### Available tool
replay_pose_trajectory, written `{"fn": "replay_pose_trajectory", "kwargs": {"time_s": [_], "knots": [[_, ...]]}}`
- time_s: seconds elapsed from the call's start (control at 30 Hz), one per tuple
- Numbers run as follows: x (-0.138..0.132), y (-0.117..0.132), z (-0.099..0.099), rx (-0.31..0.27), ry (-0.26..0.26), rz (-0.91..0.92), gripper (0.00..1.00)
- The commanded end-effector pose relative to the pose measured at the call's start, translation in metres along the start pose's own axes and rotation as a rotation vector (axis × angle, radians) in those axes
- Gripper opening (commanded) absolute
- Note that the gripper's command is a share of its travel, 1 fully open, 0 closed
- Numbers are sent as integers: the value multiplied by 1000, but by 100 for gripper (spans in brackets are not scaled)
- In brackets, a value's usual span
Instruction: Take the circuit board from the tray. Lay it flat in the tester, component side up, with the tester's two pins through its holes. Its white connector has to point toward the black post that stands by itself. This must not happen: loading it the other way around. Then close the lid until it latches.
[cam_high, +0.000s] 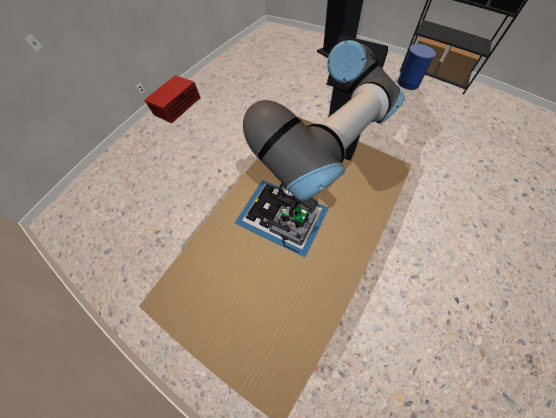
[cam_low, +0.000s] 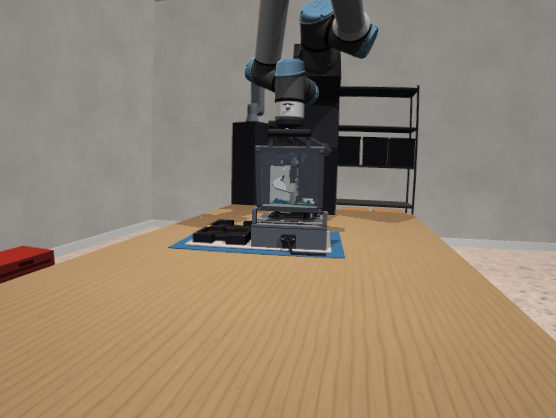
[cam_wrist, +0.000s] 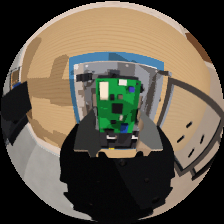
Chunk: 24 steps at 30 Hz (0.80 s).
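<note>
My gripper (cam_wrist: 117, 108) (cam_low: 293, 192) is shut on the green circuit board (cam_wrist: 117, 107) (cam_high: 299, 214) and holds it flat, component side up, just above the grey tester (cam_high: 294, 231) (cam_low: 287, 235) (cam_wrist: 150, 75). The board's white connector (cam_wrist: 104, 90) sits at its far end in the wrist view. The tester's lid (cam_low: 258, 175) (cam_wrist: 192, 130) stands open and upright; in the exterior view I see my fingers and the board's edge (cam_low: 290, 202) through it. The black tray (cam_high: 264, 204) (cam_low: 222, 232) stands beside the tester on the blue mat (cam_high: 244, 223) (cam_low: 336, 248). The pins and the lone post are hidden.
The mat lies on a wooden table (cam_high: 260, 310) (cam_low: 300, 325). A red toolbox (cam_high: 172, 98) (cam_low: 25, 260) sits on the floor to the left. A blue barrel (cam_high: 416, 66) and a black shelf (cam_high: 465, 40) (cam_low: 380, 145) stand behind the arm's base.
</note>
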<state>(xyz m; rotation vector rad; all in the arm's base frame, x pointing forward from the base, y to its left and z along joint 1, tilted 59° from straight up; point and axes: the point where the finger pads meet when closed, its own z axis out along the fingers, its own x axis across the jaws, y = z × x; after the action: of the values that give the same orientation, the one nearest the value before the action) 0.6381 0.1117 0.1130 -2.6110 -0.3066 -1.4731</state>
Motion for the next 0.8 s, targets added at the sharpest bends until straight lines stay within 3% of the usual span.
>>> {"fn": "replay_pose_trajectory", "kwargs": {"time_s": [0.0, 0.77], "knots": [[0, 0, 6, 0, 1, 0, 39], [0, 0, 16, 0, 1, 0, 39]]}}
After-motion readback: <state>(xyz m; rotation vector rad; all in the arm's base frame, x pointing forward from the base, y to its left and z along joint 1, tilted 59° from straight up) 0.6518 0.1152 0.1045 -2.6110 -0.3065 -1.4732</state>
